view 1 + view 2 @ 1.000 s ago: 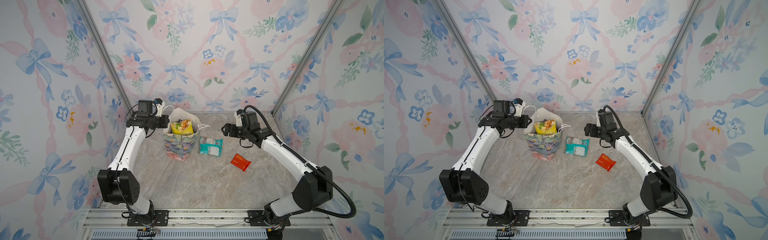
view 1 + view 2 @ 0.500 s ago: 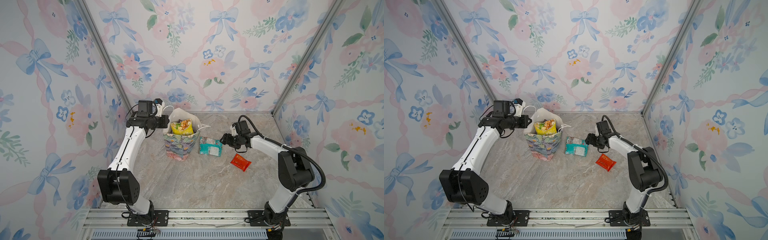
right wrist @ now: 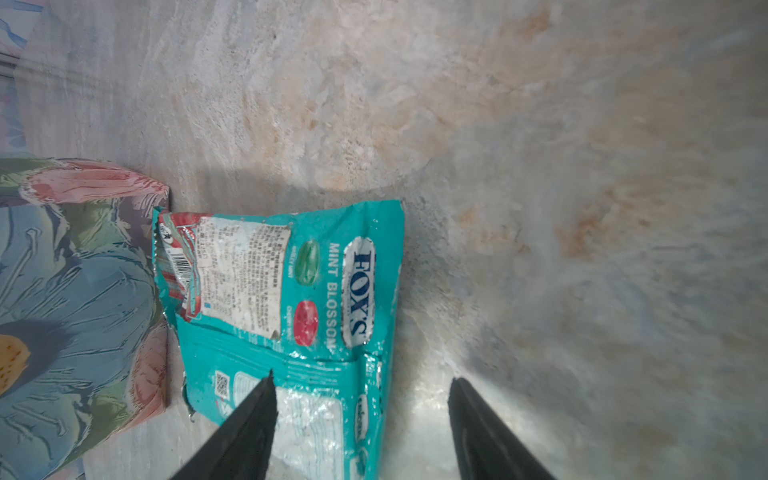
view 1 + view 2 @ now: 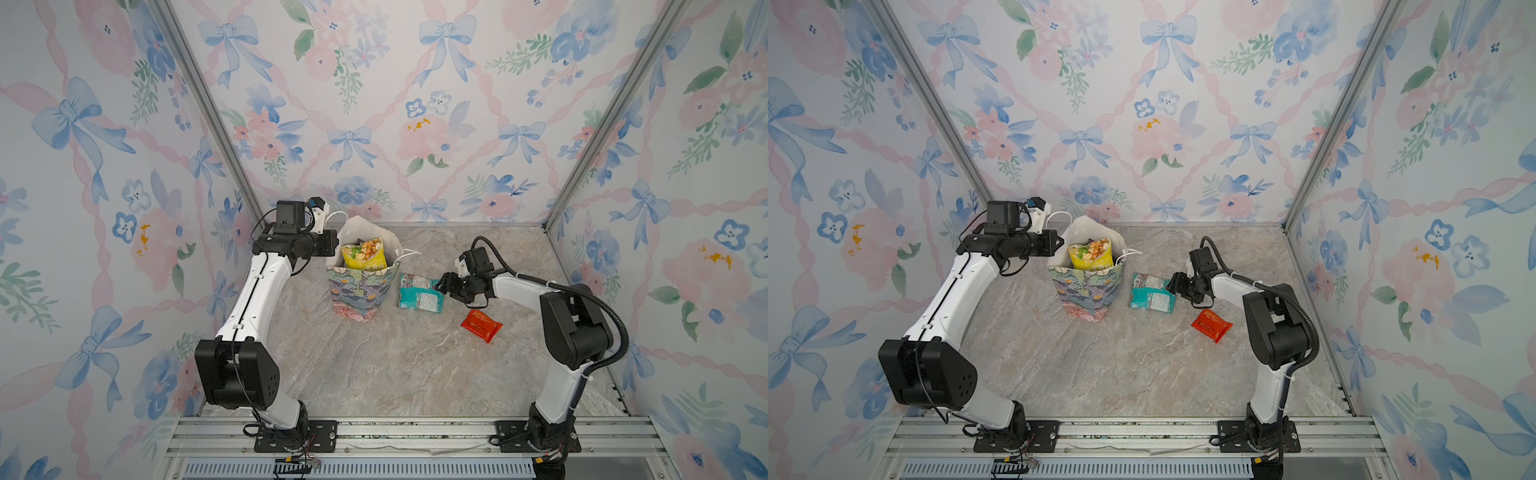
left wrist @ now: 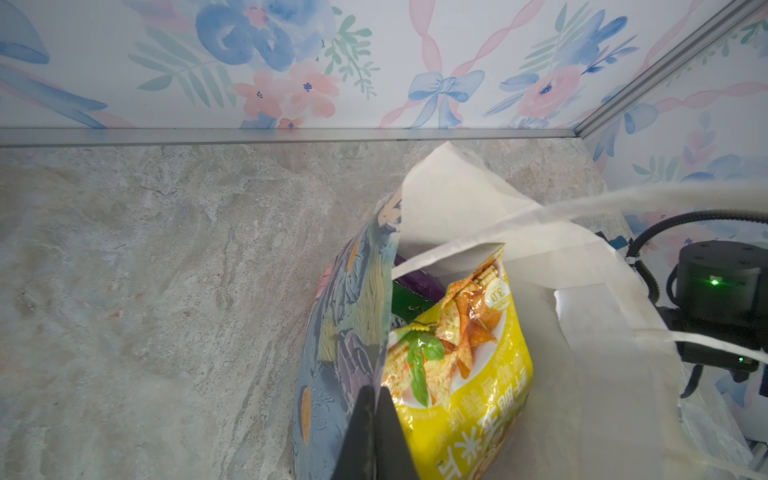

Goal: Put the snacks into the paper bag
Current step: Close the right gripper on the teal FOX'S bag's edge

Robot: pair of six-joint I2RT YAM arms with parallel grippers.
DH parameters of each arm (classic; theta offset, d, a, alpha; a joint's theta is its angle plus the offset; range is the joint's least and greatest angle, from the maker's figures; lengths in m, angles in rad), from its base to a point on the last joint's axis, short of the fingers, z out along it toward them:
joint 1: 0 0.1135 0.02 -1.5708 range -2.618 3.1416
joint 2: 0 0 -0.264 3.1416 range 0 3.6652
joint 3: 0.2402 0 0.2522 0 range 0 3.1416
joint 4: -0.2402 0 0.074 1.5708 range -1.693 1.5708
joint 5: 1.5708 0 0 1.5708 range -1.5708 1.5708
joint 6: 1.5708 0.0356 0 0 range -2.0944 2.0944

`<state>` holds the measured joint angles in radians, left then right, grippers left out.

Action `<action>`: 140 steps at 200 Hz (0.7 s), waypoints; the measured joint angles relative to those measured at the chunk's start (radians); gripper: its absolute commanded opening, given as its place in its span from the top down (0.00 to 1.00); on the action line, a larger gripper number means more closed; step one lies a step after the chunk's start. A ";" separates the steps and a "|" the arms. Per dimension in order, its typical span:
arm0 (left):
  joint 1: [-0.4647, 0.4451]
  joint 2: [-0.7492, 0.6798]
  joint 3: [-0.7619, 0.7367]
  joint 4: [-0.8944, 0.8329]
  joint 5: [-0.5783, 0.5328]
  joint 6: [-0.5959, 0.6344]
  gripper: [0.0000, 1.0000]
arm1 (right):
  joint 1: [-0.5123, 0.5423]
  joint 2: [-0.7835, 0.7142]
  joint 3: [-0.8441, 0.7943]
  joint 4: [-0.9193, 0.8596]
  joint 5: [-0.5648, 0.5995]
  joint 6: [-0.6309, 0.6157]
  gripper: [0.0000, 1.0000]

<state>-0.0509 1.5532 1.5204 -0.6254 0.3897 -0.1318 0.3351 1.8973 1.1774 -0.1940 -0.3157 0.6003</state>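
Pinching left gripper (image 5: 374, 392) jaws together on the upright flower-printed paper bag (image 4: 359, 291) wall (glossy yellow packet (image 4: 365, 257) poking out); holding right gripper (image 3: 361, 382) jaws apart astride the crinkled teal packet (image 3: 299, 282) just beside it; leaving the small red packet (image 4: 481, 325) flat on veined marble-look tabletop (image 4: 395, 374), inside floral-papered walls (image 4: 415, 104).

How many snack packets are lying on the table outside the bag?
2: a teal packet beside the paper bag, a red-orange packet farther right. The bag could hide another.
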 measured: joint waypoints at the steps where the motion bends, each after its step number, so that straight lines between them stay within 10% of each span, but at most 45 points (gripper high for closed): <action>1: 0.000 0.000 0.000 0.000 0.000 0.000 1.00 | 0.000 0.001 0.000 0.001 0.000 0.001 0.34; 70: 0.000 0.000 0.000 0.000 0.000 0.000 1.00 | 0.023 0.043 -0.001 0.053 -0.023 0.048 0.50; 140: 0.000 0.000 0.000 0.000 0.000 0.000 1.00 | 0.032 0.066 -0.002 0.109 -0.040 0.075 0.91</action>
<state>-0.0509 1.5532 1.5204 -0.6254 0.3897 -0.1318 0.3668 1.9633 1.1759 -0.0853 -0.3561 0.6754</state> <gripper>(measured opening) 0.048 0.133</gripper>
